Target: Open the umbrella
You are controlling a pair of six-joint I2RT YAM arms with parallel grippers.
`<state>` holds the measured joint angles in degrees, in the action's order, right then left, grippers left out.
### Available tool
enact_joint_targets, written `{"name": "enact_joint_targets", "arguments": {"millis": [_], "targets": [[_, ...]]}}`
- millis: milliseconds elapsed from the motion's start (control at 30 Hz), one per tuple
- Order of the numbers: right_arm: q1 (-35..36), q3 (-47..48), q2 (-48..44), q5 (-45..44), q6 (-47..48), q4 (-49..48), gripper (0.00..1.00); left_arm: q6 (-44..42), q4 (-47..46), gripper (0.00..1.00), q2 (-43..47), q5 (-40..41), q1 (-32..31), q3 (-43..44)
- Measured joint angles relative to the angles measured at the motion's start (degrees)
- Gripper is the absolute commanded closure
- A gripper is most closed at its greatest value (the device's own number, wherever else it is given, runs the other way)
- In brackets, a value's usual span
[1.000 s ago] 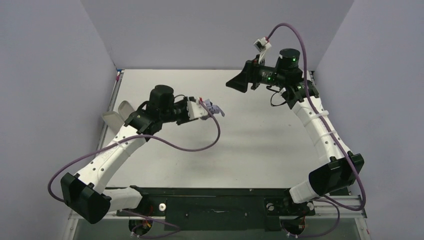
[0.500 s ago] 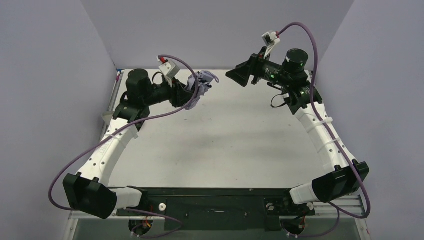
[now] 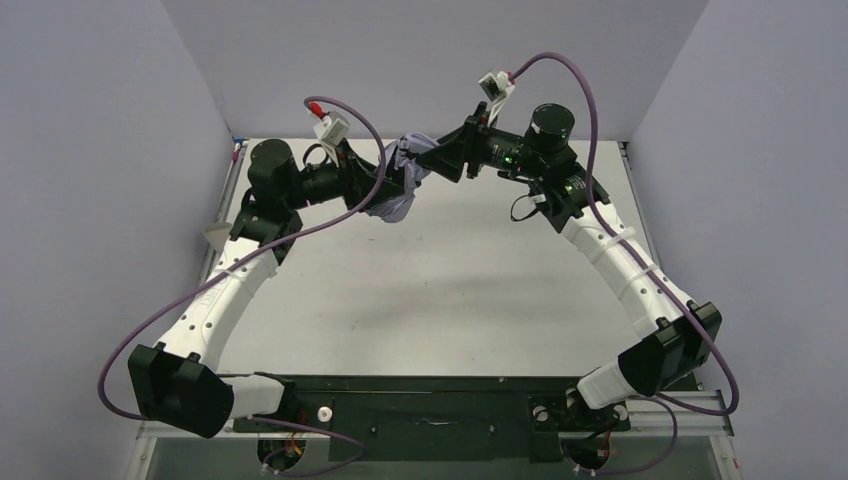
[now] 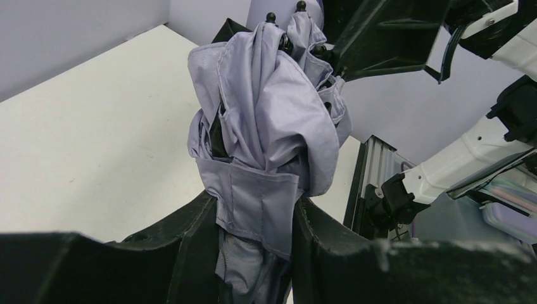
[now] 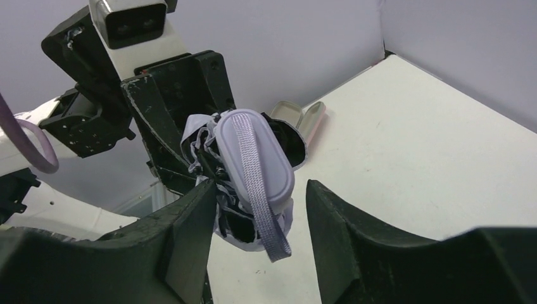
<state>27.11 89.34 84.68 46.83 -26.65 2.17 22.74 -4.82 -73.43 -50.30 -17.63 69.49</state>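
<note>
Closest to the right wrist camera, the right gripper (image 5: 261, 187) had its 2 fingers apart. There was 1 finger on each side of the umbrella's flat lilac handle (image 5: 253, 149), with a gap on both sides, so nothing was pinched yet. The wrist strap (image 5: 265, 218) dangled right down between those fingers, and that looked like risk number 1. A close there could catch the strap instead of the handle, and then a pull would just slip off.

Behind the handle, the umbrella (image 4: 266, 126) was up in the air over the far side of the table (image 3: 450, 300), a bunched, folded bundle. The left gripper (image 4: 253, 218) was clamped on it, on the fabric as far as the view showed. Risk 2, probably: cloth is a soft hold, so tugging the handle could drag the whole bundle through that clamp rather than extend the shaft.

Farthest back, the pale capsule case (image 5: 297, 117) lay on the table, well apart.
</note>
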Motion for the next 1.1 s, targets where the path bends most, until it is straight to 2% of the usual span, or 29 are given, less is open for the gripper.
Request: {"name": "enact_joint_targets", "arguments": {"millis": [100,167,300,333,400,433,500,767,867,1100], "targets": [[0.37,0.00,0.42,-0.04,-0.55,-0.13,0.68,1.44,-1.03,1.00,0.00,-0.33,-0.31,-0.02],[0.37,-0.02,0.39,-0.09,-0.98,-0.83,0.82,2.38,-1.51,1.00,-0.09,-0.61,-0.33,-0.02],[0.31,-0.70,0.39,0.15,-2.75,-3.06,0.95,3.67,-2.38,1.00,-0.09,-0.57,-0.33,-0.07],[0.31,-0.76,0.39,0.17,-3.08,-3.41,0.95,3.89,-2.56,1.00,-0.09,-0.57,-0.33,-0.17],[0.31,-0.90,0.39,0.17,-3.85,-3.78,0.85,4.09,-3.21,1.00,-0.09,-0.57,-0.33,-0.48],[0.31,-0.96,0.39,0.15,-4.17,-3.87,0.73,4.09,-3.43,1.00,-0.09,-0.57,-0.33,-0.61],[0.31,-0.96,0.39,0.22,-4.90,-3.87,0.66,4.09,-3.82,1.00,-0.09,-0.61,-0.33,-0.81],[-0.13,-0.96,0.39,1.11,-11.47,-6.82,0.57,3.61,-5.40,1.00,-0.09,-1.55,-0.42,-1.16],[-0.57,-0.96,0.39,1.22,-14.69,-9.84,0.45,3.45,-5.07,1.00,-0.20,-2.51,-1.01,-1.18],[-0.48,-0.94,0.39,1.64,-16.44,-13.29,0.53,3.06,-3.93,1.00,-1.05,-3.58,-2.29,-1.27]]}}
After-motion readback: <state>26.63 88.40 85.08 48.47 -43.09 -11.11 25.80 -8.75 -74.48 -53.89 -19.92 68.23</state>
